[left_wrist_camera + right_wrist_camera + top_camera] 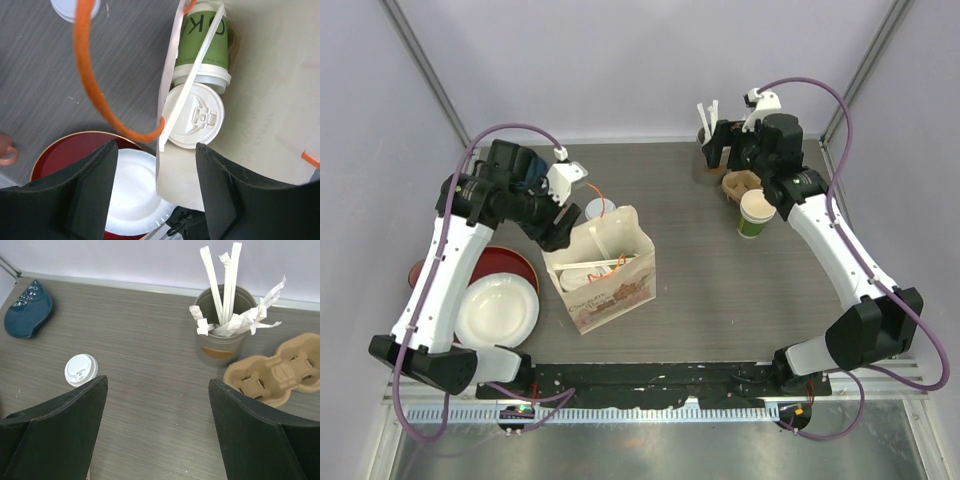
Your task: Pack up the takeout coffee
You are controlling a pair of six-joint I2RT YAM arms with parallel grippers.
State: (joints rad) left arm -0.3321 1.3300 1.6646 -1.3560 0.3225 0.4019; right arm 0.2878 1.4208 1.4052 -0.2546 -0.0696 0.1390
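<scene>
Hanging released over the brown paper bag, the left gripper holds nothing; inside lie a white-lidded green coffee cup and wrapped white straw. The right gripper gapes empty near a grey straw-filled pot. The bag's floor is hidden.

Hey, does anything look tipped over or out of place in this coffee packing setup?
Yes. The green coffee cup inside the paper bag appears to lie on its side rather than upright, with a wrapped straw resting across its lid.

Left claw at paper bag rim; right claw beside straw holder; green cup upright.
</scene>
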